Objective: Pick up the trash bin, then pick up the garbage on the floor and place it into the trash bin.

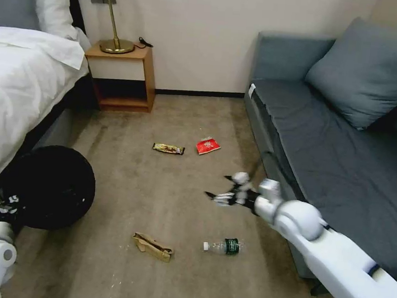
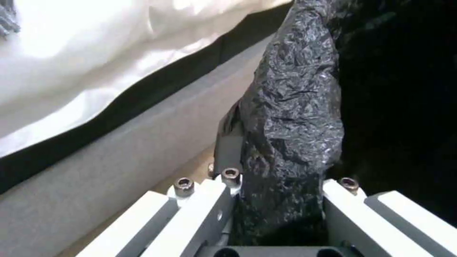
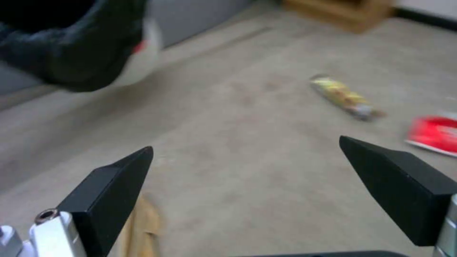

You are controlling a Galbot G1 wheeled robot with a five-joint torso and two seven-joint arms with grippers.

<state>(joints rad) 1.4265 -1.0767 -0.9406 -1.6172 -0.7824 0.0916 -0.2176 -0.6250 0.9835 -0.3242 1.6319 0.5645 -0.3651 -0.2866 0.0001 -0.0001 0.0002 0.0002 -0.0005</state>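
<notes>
The black trash bin (image 1: 49, 187), lined with a crinkly black bag, hangs tilted beside the bed with my left gripper (image 1: 4, 200) shut on its rim (image 2: 290, 117). My right gripper (image 1: 223, 188) hovers open over the carpet in mid-room, its black fingertips (image 3: 119, 182) spread wide with nothing between them. Garbage lies on the floor: a gold-brown bar wrapper (image 1: 168, 148) (image 3: 345, 96) and a red snack packet (image 1: 208, 145) (image 3: 435, 134) beyond the right gripper. A crumpled tan paper bag (image 1: 153, 247) (image 3: 140, 225) and a clear bottle with green label (image 1: 222, 246) lie nearer me. The bin (image 3: 71, 46) also shows in the right wrist view.
A bed with white sheets (image 1: 18, 87) runs along the left and a grey sofa (image 1: 328, 151) along the right. A wooden nightstand (image 1: 121, 77) with a lamp stands against the far wall. Open carpet (image 1: 157, 192) lies between the bed and sofa.
</notes>
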